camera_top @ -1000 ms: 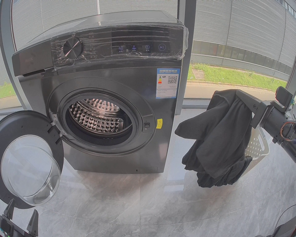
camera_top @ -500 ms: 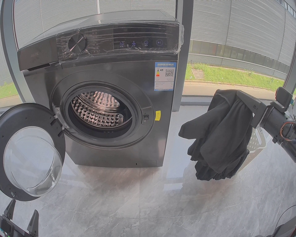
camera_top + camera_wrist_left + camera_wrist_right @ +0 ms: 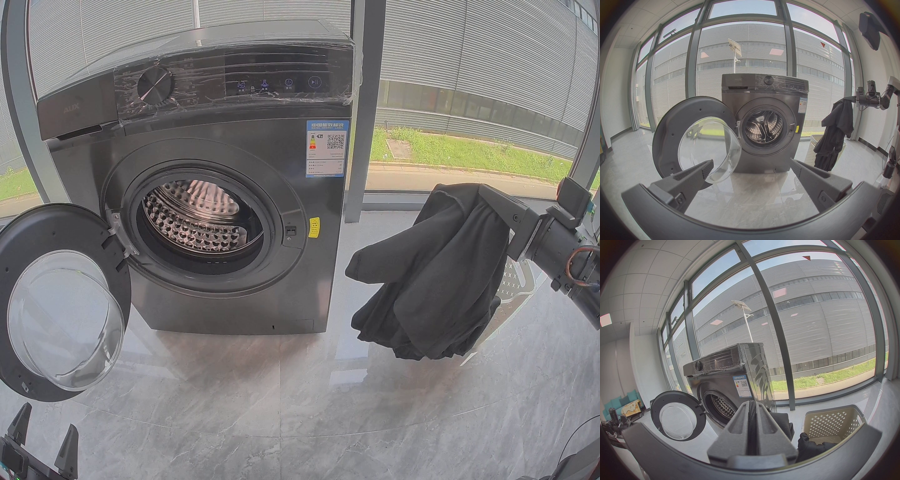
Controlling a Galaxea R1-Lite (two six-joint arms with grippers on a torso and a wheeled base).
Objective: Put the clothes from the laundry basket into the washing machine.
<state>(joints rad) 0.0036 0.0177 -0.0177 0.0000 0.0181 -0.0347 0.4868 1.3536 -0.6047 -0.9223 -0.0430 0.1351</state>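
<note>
At right of the head frame, held out level: right tool (image 3: 500, 203), pinched shut on a dark, limp garment (image 3: 437, 281) hanging in folds above the glossy marble floor (image 3: 312, 406), in front of the perforated cream laundry basket (image 3: 515, 281). Left of centre, grey washing machine (image 3: 250, 156), round door (image 3: 56, 300) swung open. At lower left, left tool (image 3: 47, 422), spread wide, gripping nothing.

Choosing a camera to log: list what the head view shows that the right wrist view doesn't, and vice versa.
Head view adds the garment hanging full length, hiding most of the basket. Right wrist view adds the inside of the basket and a closer look at the right gripper shut on the garment. Both: washer, door open.
</note>
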